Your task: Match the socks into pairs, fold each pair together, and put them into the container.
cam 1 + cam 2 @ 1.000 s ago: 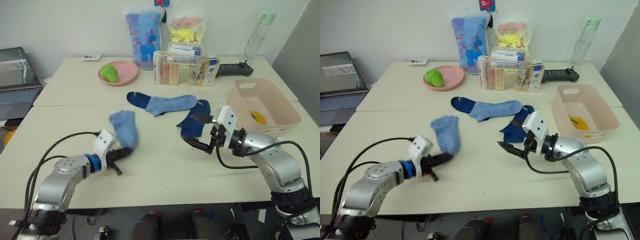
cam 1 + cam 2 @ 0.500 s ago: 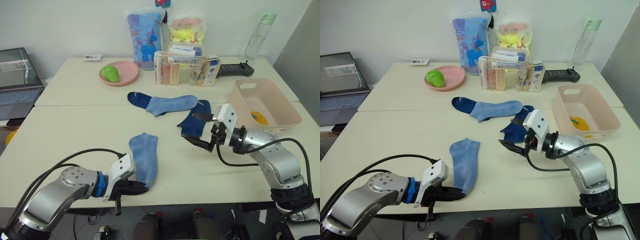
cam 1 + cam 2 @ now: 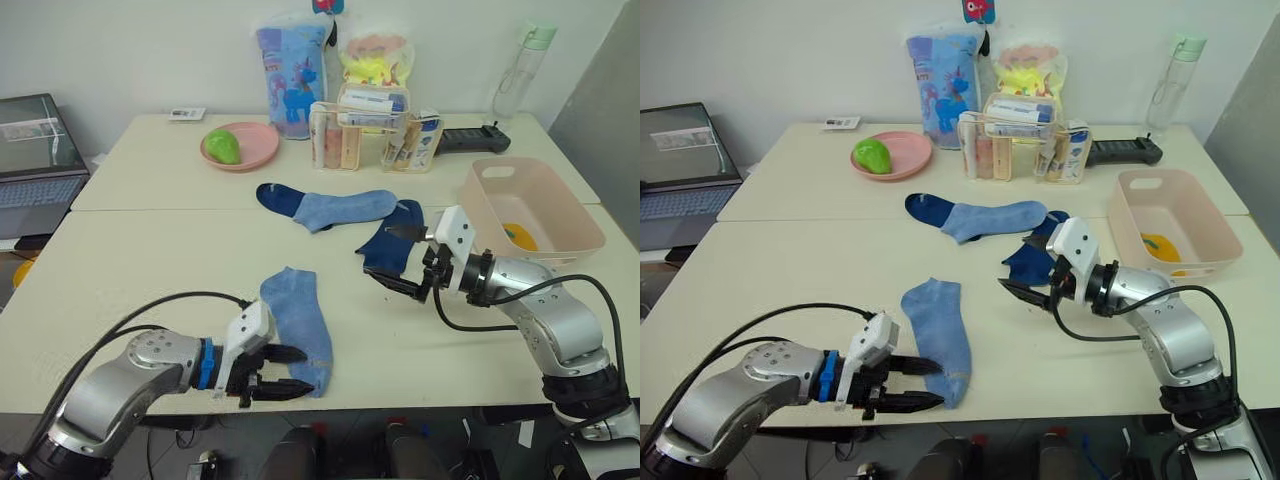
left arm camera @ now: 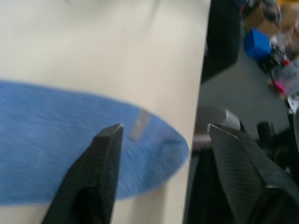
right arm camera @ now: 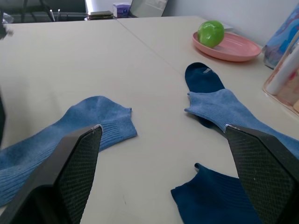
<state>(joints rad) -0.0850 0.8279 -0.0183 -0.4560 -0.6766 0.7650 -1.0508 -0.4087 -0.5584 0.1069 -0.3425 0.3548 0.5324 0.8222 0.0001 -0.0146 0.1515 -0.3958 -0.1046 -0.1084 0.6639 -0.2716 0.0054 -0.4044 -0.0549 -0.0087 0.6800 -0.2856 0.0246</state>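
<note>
One light blue sock lies flat near the table's front edge. My left gripper stands open at its toe end, and in the left wrist view the sock lies loose under the spread fingers. A second light blue sock lies across a navy sock mid-table. Another navy sock lies beside them, with my right gripper open just over its near end. The pink container stands at the right with a mustard-yellow sock inside.
A round pink plate with a green fruit, a clear organiser, two bags, a bottle and a black handset line the far side. A laptop sits at far left. The table's front edge runs just below my left gripper.
My left gripper brought the light blue sock down to the front of the table, laid it flat and opened, letting it go. The right arm has stayed put.
</note>
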